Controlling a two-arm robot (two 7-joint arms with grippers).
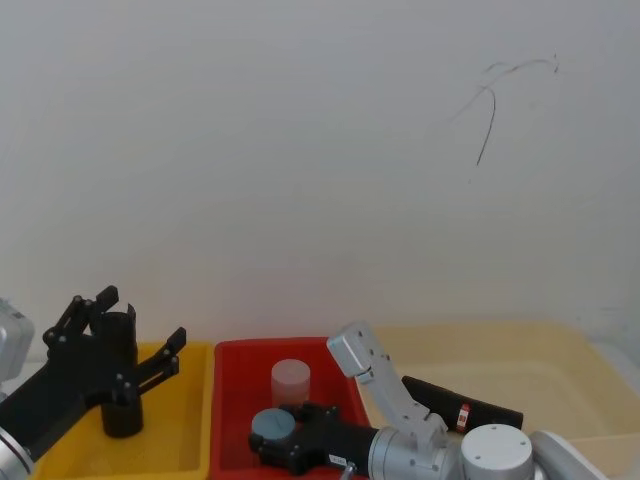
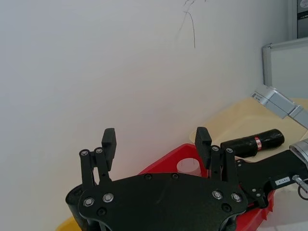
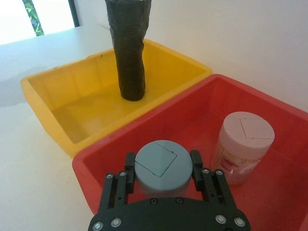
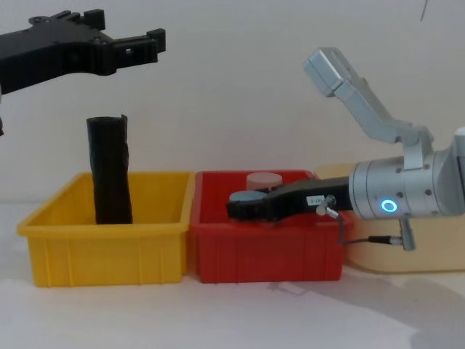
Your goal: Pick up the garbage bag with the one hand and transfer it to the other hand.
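pretty much nothing's happening yet: garbage bag [image 1: 462, 411] is lying untouched lower right, right gripper [image 3: 162, 169] fingers clenching a grey-lidded jar [image 3: 161, 165], left gripper [image 4: 120, 42] hanging released upper left

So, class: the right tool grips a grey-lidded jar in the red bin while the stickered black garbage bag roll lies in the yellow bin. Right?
Not quite. The stickered black garbage bag roll lies in the cream bin, as the head view shows. The right tool does grip the grey-lidded jar in the red bin.
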